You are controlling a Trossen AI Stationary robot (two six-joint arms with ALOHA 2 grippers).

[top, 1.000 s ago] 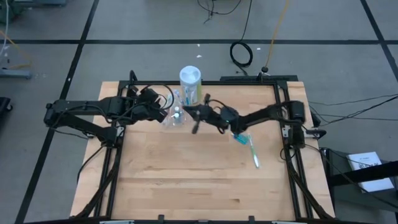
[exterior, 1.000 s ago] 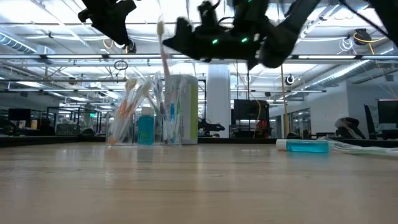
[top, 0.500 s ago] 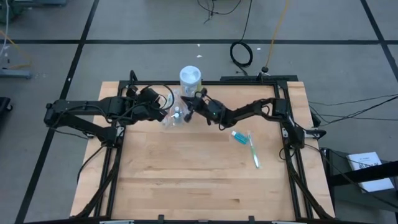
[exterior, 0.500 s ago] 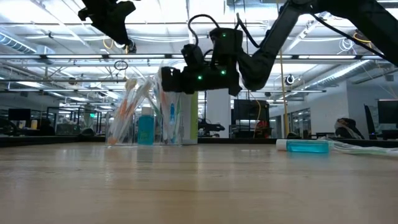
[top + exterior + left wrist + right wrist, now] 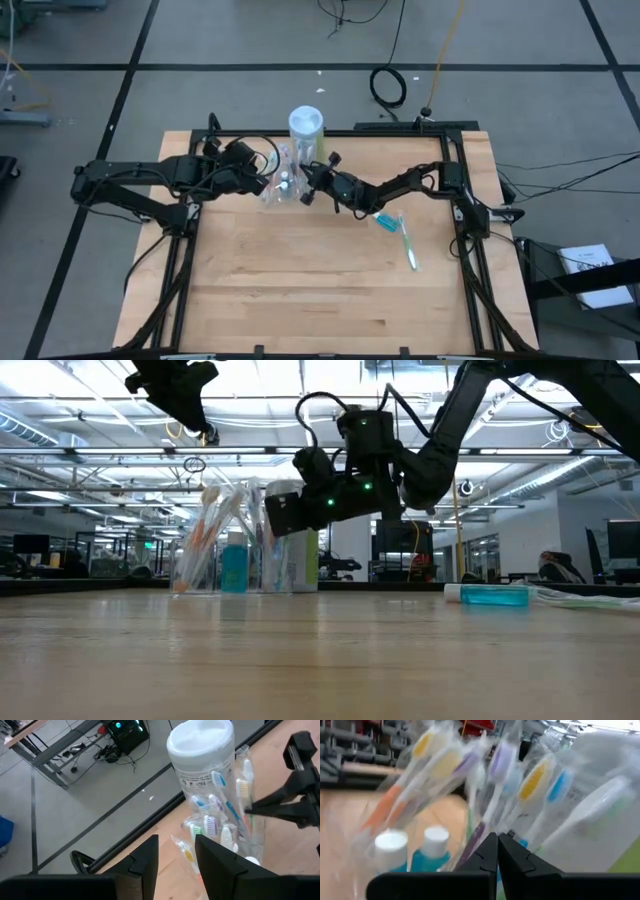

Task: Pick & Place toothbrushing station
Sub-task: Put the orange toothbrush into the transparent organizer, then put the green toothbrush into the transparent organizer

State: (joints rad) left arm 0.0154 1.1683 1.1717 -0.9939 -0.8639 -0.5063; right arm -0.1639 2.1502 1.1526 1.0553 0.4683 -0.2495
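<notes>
High view: the right pincer [image 5: 307, 196], pressed shut on a toothbrush, is held beside the cup [image 5: 283, 186] of toothbrushes [image 5: 243, 790]. The left pincer [image 5: 176, 851] is parted above it.

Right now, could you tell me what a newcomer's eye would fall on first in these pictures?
Probably the clear cup crammed with pastel toothbrushes near the table's far edge, beside the white-capped canister. The right gripper hangs next to the cup, fingers shut, while the left gripper hovers open on its other side. One teal tube lies apart.
</notes>
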